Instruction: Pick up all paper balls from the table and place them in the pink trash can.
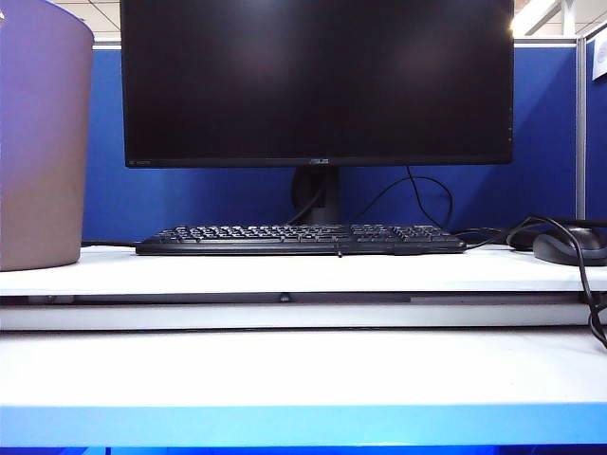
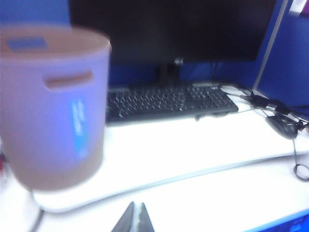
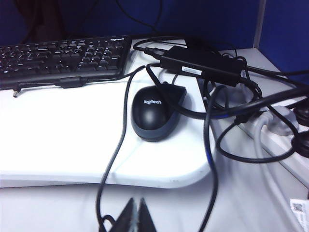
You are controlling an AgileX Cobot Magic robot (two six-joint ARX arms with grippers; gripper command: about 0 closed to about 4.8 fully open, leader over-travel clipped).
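Hovering closed and empty near the pink trash can point(image 2: 53, 106), the left gripper point(image 2: 133, 220) and the closed right gripper point(image 3: 135, 215) risk ending early if unseen paper balls remain.

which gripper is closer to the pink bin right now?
Left. The left gripper, jaws shut, hangs over the table just in front of the pink bin. The right gripper, also shut, is over by the mouse, at the opposite end.

From my exterior feed, the pink trash can point(image 1: 40, 142) sits at nine o'clock on the table point(image 1: 303, 374) shelf, keyboard point(image 1: 302, 239) centre before the monitor point(image 1: 318, 81), mouse point(image 1: 569, 246) at three o'clock; left gripper point(image 2: 136, 220) and right gripper point(image 3: 136, 215) hang above the table's lower tier.
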